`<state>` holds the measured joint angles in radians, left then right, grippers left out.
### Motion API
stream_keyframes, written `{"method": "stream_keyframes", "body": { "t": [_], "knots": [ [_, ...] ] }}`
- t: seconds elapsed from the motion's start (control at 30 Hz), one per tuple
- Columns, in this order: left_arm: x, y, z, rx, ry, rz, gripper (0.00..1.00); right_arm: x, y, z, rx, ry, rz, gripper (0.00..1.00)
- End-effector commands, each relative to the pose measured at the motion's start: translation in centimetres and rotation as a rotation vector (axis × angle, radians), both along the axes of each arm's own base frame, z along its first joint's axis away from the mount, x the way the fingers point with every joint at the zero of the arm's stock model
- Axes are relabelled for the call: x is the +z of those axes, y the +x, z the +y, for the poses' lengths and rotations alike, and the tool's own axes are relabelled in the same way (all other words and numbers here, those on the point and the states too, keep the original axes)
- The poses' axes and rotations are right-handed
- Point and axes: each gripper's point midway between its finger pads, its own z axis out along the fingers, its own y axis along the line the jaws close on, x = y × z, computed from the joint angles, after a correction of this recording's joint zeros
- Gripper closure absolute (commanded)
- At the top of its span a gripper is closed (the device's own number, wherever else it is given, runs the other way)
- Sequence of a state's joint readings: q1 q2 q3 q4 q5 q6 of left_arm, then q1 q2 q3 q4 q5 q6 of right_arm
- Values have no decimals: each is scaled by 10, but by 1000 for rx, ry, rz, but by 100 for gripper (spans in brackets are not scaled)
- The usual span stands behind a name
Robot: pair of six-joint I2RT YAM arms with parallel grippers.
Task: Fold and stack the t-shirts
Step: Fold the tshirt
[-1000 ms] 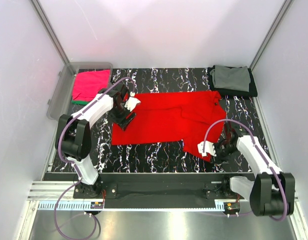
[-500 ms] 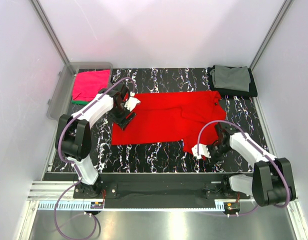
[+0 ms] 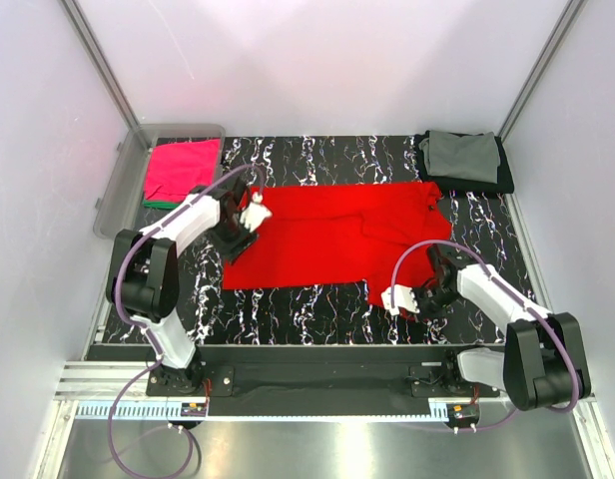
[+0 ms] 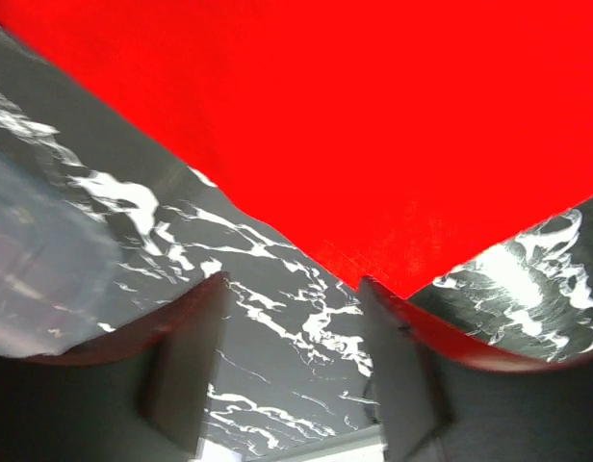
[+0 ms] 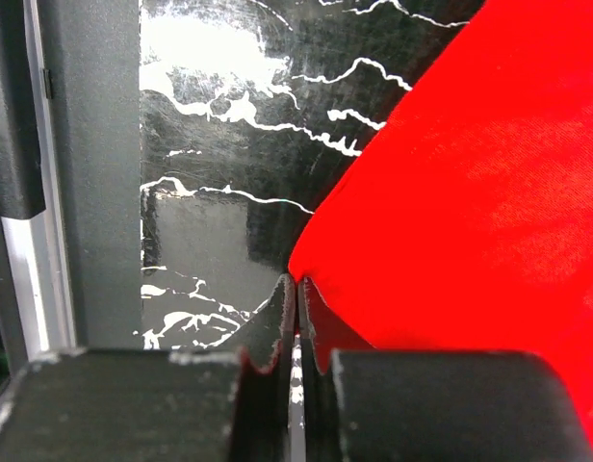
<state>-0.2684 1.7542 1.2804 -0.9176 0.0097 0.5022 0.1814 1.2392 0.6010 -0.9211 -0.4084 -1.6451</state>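
Red t-shirt point(image 3: 327, 239) spread flat mid-worktop point(image 3: 317, 299); right hand point(image 5: 296, 284) pinched closed on its near-right corner, left hand point(image 4: 292, 289) fingers apart at the left edge, likely setting up a two-corner lift for the fold.

Pale grey tubular links and bulky black joints form the left arm point(image 3: 183, 222) and right arm point(image 3: 499, 297), each trailing a thin purple cable point(image 3: 119, 279); the left gripper point(image 4: 292, 287) has flat dark grey fingers point(image 4: 186, 366).
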Motion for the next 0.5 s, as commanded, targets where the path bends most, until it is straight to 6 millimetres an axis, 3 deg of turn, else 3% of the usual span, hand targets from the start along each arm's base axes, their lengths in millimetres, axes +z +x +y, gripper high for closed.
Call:
{"method": "stream_keyframes", "body": {
  "t": [0.0, 0.07, 0.23, 0.47],
  "knots": [
    [0, -11, 12, -102, 40, -25, 47, 12, 2, 2, -30, 7, -24, 98],
    [-5, -20, 15, -151, 43, -6, 52, 14, -1, 2, -41, 8, -18, 98],
    [-14, -30, 13, -196, 24, 31, 50, 12, -4, 0, -72, 1, -1, 97],
    [-7, -42, 0, -213, -47, 66, 49, 12, -2, -2, -87, -14, 5, 97]
  ]
}}
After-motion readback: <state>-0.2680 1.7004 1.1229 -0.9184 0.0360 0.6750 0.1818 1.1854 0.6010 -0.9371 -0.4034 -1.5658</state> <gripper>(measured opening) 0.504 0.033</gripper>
